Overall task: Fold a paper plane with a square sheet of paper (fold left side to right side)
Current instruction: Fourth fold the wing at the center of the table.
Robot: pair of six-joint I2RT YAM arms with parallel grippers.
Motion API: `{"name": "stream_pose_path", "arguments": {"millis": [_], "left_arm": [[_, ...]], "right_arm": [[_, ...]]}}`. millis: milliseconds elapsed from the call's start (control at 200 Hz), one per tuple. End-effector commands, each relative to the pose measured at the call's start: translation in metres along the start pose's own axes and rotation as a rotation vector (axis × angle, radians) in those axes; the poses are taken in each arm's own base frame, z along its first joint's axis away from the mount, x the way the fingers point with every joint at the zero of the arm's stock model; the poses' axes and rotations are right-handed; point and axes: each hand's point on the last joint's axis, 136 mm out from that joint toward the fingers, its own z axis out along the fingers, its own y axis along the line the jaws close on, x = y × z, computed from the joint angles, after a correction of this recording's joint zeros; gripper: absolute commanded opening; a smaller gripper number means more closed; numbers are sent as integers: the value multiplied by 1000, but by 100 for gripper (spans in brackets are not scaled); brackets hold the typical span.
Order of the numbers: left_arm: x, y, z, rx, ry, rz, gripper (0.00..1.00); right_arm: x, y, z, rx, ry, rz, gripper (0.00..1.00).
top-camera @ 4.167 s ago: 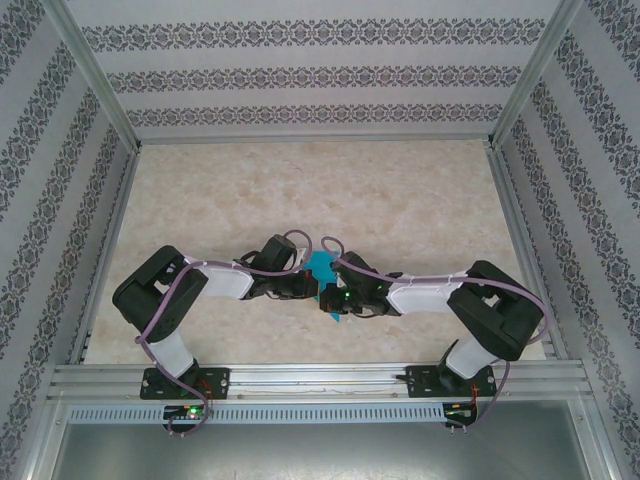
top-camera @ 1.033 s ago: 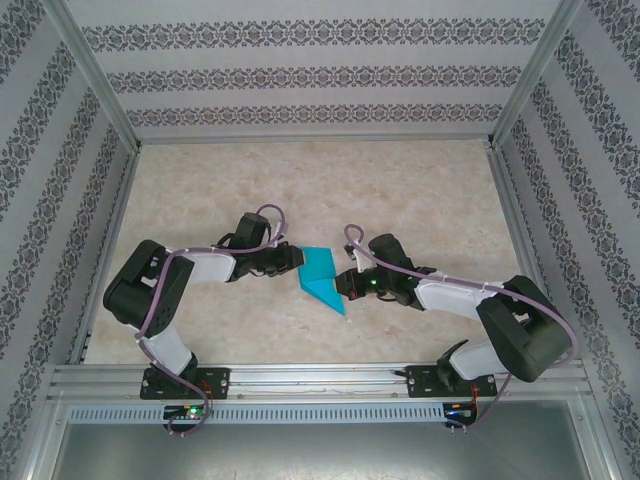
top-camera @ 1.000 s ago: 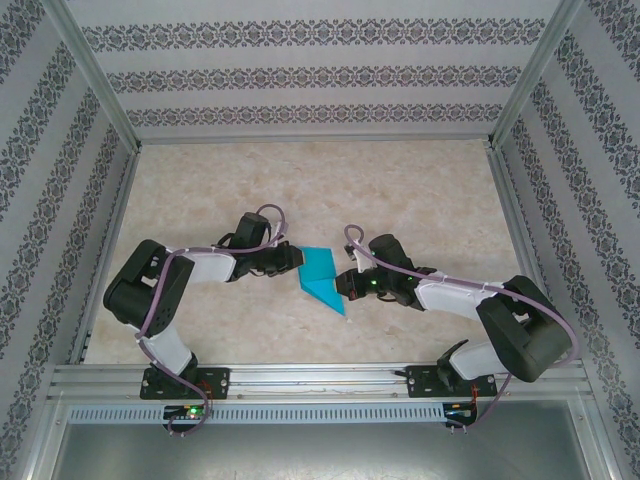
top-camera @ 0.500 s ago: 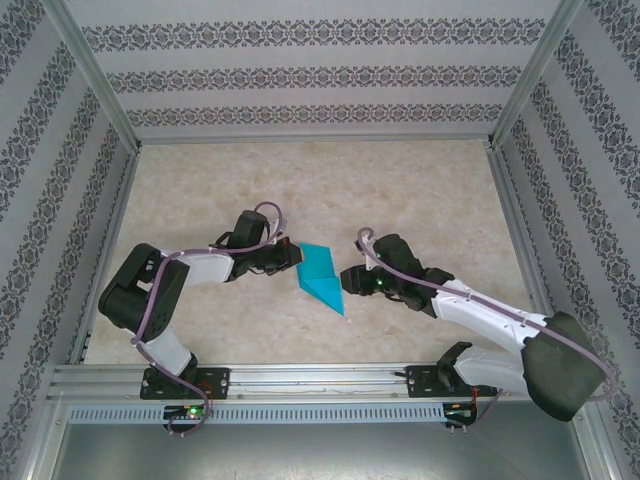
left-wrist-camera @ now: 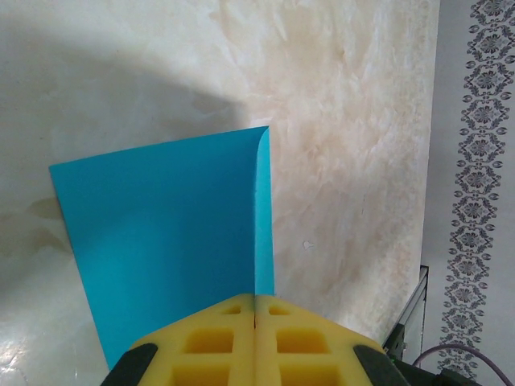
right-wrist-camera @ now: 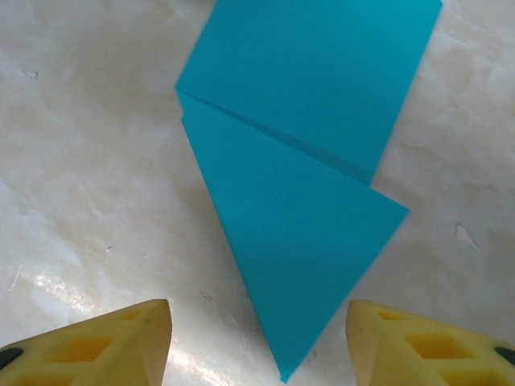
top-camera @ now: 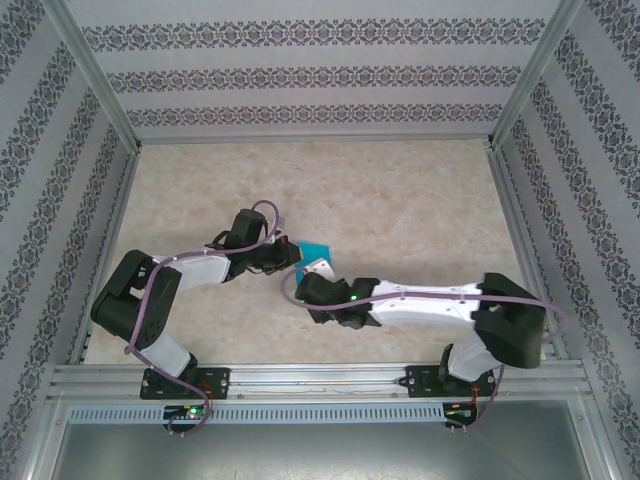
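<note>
On the left, the left gripper had its yellow pads pressed tight together, pinching the edge of the turquoise sheet of paper. The sheet was held up above the middle of the marbled table, partly folded, with a diagonal crease and one end drawn to a point. To the right, the right gripper hung over that point, jaws spread wide, gripping nothing.

- Support: beige marbled glossy tabletop.
- Held above it, near the middle: one turquoise-blue folded paper sheet, a rectangle at one end, a pointed triangle at the other.
</note>
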Motion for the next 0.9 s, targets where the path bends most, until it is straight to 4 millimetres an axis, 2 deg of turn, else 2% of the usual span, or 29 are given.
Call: {"name": "stream_pose_path", "arguments": {"millis": [0, 450, 894], "left_arm": [[-3, -9, -5, 4, -4, -7, 0], [-3, -8, -3, 4, -8, -10, 0], [-5, -6, -1, 0, -9, -13, 0]], "right_arm": [[-3, -9, 4, 132, 7, -41, 59], [8, -3, 27, 222, 55, -101, 58], [16, -3, 36, 239, 83, -117, 38]]}}
